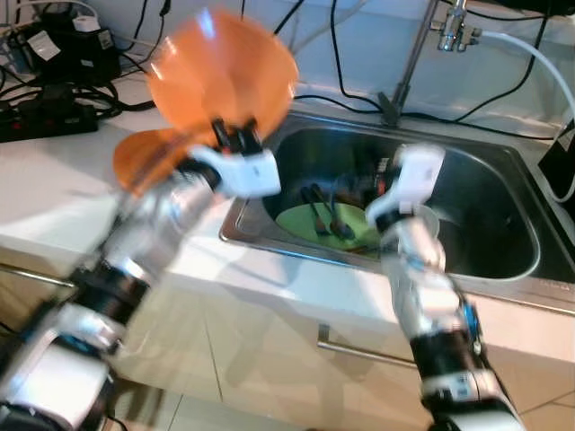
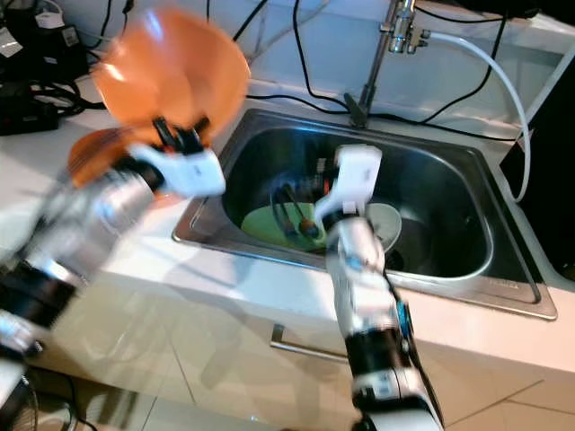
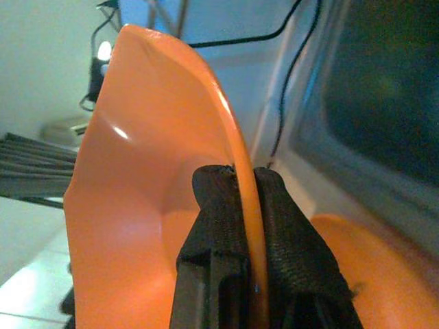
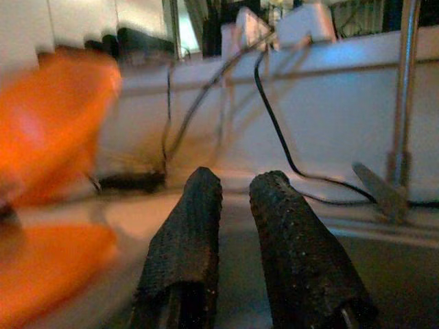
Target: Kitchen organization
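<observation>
Left wrist view: left gripper [image 3: 248,179] fingers clamp orange bowl [image 1: 220,67] rim; light, stiff, slick plastic; right gripper [image 4: 236,188] fingers slightly parted, empty, over sink [image 1: 503,171].

Orange against steel and white

My left gripper [image 1: 235,136] has black fingers and a white housing, and the bowl [image 1: 220,67] pinched in them is plain bright orange, the same orange as a second dish [image 1: 144,159] lying just beside the sink [image 1: 503,269] on the white counter [image 1: 54,189]. The sink is grey steel; inside it lies a lime-green plate [image 1: 310,226] with dark utensils [image 1: 325,215] on top. Black cables [image 1: 346,94] trail behind the sink. My right gripper [image 4: 236,205] shows coarse black textured fingers.
</observation>
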`<state>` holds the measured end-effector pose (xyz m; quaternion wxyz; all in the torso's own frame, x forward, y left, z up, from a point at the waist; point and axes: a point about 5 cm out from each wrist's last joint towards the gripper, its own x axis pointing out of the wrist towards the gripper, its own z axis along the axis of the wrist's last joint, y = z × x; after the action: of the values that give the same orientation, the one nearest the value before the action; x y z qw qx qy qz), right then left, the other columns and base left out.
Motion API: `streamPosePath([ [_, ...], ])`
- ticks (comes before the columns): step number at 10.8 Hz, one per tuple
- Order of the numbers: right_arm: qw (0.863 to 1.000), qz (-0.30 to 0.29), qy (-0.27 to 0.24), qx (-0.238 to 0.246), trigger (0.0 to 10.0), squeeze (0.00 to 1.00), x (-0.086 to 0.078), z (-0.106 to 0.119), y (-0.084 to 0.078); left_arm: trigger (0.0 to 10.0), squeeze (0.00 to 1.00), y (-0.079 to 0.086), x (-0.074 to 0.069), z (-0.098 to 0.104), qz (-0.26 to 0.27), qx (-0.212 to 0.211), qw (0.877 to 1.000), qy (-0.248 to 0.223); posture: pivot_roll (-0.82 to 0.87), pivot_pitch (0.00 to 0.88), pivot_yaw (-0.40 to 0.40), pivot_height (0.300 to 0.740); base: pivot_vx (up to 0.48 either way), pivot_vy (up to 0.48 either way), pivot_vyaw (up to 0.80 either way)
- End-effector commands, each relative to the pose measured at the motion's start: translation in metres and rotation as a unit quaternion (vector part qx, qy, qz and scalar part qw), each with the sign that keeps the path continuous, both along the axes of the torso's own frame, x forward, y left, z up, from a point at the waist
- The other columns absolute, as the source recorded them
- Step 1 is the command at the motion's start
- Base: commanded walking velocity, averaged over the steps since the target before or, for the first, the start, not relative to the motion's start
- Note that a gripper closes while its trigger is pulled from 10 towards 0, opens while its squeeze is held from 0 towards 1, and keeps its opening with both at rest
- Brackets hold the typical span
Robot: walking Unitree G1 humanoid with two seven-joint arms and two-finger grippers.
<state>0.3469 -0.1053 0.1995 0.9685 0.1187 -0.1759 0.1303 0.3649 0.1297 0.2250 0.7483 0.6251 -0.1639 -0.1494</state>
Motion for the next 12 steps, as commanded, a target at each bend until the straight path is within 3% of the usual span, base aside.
streamPosePath([
  [1,1.000,0.007,0.002,0.027,10.0,1.00,0.002,0.009,-0.002,10.0,0.00,-0.010,-0.004,0.014,-0.018,-0.005,0.999,-0.029,0.23,0.011,-0.051,0.740,0.000,0.000,0.00],
  [3,0.992,0.088,0.044,0.079,10.0,1.00,-0.002,0.011,0.018,10.0,0.00,-0.021,-0.006,0.007,-0.028,-0.011,0.999,-0.023,0.23,0.019,-0.052,0.740,0.000,0.000,0.00],
  [6,0.984,0.123,0.069,0.112,10.0,1.00,-0.005,0.014,0.025,10.0,0.00,-0.033,-0.011,-0.001,-0.046,-0.009,0.999,-0.014,0.23,0.021,-0.053,0.740,0.000,0.000,0.00],
  [8,0.982,0.134,0.075,0.112,10.0,0.00,-0.007,0.015,0.027,10.0,0.00,-0.036,-0.014,-0.006,-0.055,-0.004,0.998,-0.009,0.23,0.021,-0.054,0.740,0.000,0.000,0.00],
  [12,0.979,0.140,0.085,0.119,10.0,0.00,-0.006,0.015,0.029,10.0,0.00,-0.046,-0.023,-0.009,-0.091,0.003,0.996,-0.014,0.23,0.021,-0.056,0.740,0.000,0.000,0.00],
])
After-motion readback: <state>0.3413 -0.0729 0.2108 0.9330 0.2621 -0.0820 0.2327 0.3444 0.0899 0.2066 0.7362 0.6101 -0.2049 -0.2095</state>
